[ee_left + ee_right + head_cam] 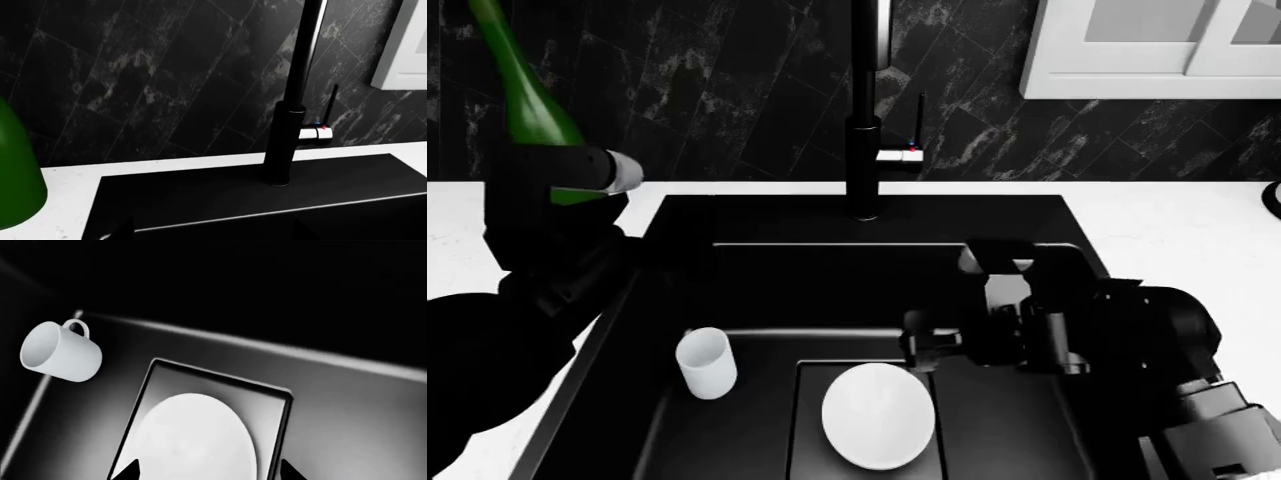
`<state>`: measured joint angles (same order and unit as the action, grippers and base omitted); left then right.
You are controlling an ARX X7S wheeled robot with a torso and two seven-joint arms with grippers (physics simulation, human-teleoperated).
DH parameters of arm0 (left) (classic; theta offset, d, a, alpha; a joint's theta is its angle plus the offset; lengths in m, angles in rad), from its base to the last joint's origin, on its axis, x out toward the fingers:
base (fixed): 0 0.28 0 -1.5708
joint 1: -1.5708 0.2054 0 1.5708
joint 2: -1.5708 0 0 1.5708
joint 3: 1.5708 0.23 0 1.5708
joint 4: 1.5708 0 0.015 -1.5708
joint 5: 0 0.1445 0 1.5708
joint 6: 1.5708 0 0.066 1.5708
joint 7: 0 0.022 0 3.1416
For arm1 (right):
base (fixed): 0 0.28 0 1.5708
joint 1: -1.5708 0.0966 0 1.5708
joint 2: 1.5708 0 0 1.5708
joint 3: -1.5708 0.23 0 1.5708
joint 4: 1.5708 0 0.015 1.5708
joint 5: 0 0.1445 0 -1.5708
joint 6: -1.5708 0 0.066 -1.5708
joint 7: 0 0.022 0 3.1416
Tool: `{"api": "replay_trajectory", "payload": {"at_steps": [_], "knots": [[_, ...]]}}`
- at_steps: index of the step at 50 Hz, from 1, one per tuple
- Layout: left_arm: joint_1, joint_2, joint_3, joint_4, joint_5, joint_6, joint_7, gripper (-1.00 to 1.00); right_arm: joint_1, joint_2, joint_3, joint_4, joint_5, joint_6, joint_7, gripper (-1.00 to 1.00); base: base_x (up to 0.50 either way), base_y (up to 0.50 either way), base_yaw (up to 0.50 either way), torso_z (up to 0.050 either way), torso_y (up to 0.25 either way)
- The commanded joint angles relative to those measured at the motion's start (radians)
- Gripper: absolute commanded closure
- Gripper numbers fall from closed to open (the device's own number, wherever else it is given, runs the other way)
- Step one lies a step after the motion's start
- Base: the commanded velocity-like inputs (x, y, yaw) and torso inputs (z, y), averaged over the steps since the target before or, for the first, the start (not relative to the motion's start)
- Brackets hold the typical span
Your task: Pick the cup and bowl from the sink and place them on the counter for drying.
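The white cup (705,362) stands upright at the left of the black sink's floor (1014,420); in the right wrist view the cup (60,351) shows a small handle. The white bowl (878,414) lies on the rectangular floor panel. My right gripper (208,475) is open and empty, its fingertips (130,471) spread to either side of the bowl (193,437) and apart from it. In the head view it (918,345) hangs well above the sink floor just behind the bowl. My left gripper (213,236) shows only faint dark tips set wide apart, over the sink's back left part, empty.
The tall black faucet (865,110) rises from the sink's back ledge (267,185). A green bottle (523,100) stands on the white counter (1174,225) left of the sink, close to my left arm. A white cabinet (1154,45) hangs at the back right.
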<state>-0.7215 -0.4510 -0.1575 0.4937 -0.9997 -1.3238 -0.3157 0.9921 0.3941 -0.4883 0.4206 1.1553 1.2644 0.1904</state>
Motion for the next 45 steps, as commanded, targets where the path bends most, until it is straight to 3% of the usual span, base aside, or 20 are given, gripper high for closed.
{"api": "replay_trajectory", "payload": {"at_steps": [1, 8, 14, 21, 27, 45], "knots": [[0.032, -0.011, -0.015, 0.021, -0.020, 0.004, -0.003, -1.00, 0.007, -0.058, -0.108, 0.169, -0.118, -0.130, -0.118, -1.00, 0.00, 0.00, 0.00, 0.000, 0.000], [0.040, -0.011, -0.026, 0.030, -0.033, 0.004, -0.014, -1.00, 0.005, -0.109, -0.179, 0.302, -0.192, -0.213, -0.216, -1.00, 0.00, 0.00, 0.00, 0.000, 0.000], [0.035, 0.006, -0.009, 0.037, -0.028, 0.008, -0.034, -1.00, 0.057, -0.198, -0.251, 0.542, -0.284, -0.329, -0.340, -1.00, 0.00, 0.00, 0.00, 0.000, 0.000], [0.034, -0.007, -0.091, 0.061, -0.107, -0.031, -0.066, -1.00, 0.107, -0.277, -0.285, 0.776, -0.346, -0.456, -0.436, -1.00, 0.00, 0.00, 0.00, 0.000, 0.000], [0.043, -0.021, -0.085, 0.068, -0.109, -0.020, -0.052, -1.00, 0.111, -0.309, -0.299, 0.872, -0.373, -0.504, -0.489, -1.00, 0.00, 0.00, 0.00, 0.000, 0.000], [0.049, -0.031, -0.105, 0.078, -0.142, -0.026, -0.090, -1.00, -0.019, -0.334, -0.097, 0.887, -0.661, -0.504, -0.587, -1.00, 0.00, 0.00, 0.00, 0.000, 0.000]]}}
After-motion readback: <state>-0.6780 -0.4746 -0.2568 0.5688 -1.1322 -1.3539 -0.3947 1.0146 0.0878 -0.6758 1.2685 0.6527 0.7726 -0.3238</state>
